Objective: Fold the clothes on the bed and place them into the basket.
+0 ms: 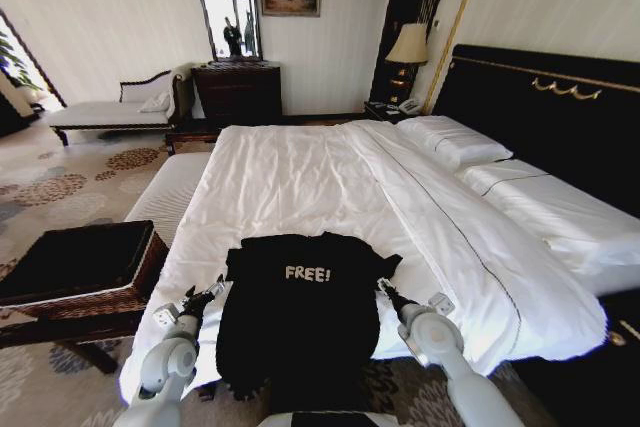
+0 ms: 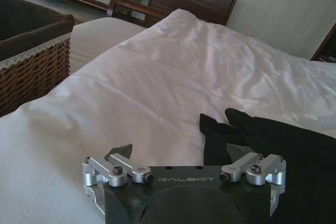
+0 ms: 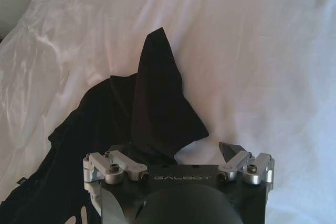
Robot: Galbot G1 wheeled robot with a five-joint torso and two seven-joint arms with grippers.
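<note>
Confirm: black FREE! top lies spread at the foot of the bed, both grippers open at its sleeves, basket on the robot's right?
Not the basket's side. The head view shows the basket on the robot's left, beside the bed. The rest holds: the black top lies spread at the foot, with the left gripper and right gripper open at its sleeves.

I am wearing pale grey, rounded arm casings that are tapering toward black wrist blocks stamped "GALBOT". My left gripper (image 2: 181,153) and right gripper (image 3: 176,150) are carrying silver metal linkages studded with dark screws, ending in short black pointed fingers (image 3: 229,149).
</note>
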